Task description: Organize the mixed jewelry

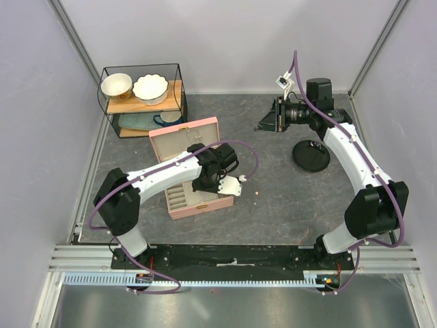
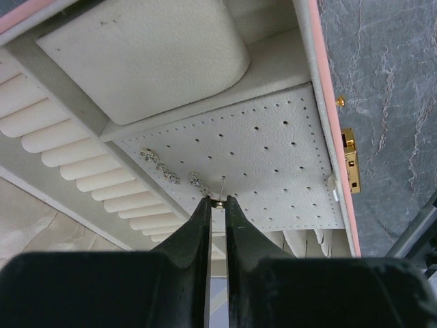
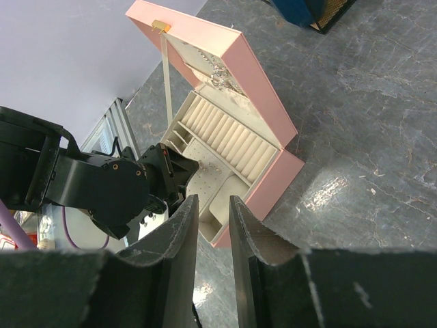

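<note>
Stud (image 2: pixel 219 199), tiny and gold w/ thin pin pointing up, is pinched at the tips of the left gripper (image 2: pixel 218 205), jaws nearly together on it. It sits just above the perforated pad (image 2: pixel 273 157) inside the open pink box (image 1: pixel 179 140). Two sparkly pieces (image 2: pixel 171 176) lie on the pad nearby. One pale bead (image 1: pixel 256 195) is on the table (image 1: pixel 273 205), right of the box. Right gripper (image 3: pixel 213 205) is well apart, by the black disc stand (image 1: pixel 311 155), fingers apart w/ nothing betw. them.
</note>
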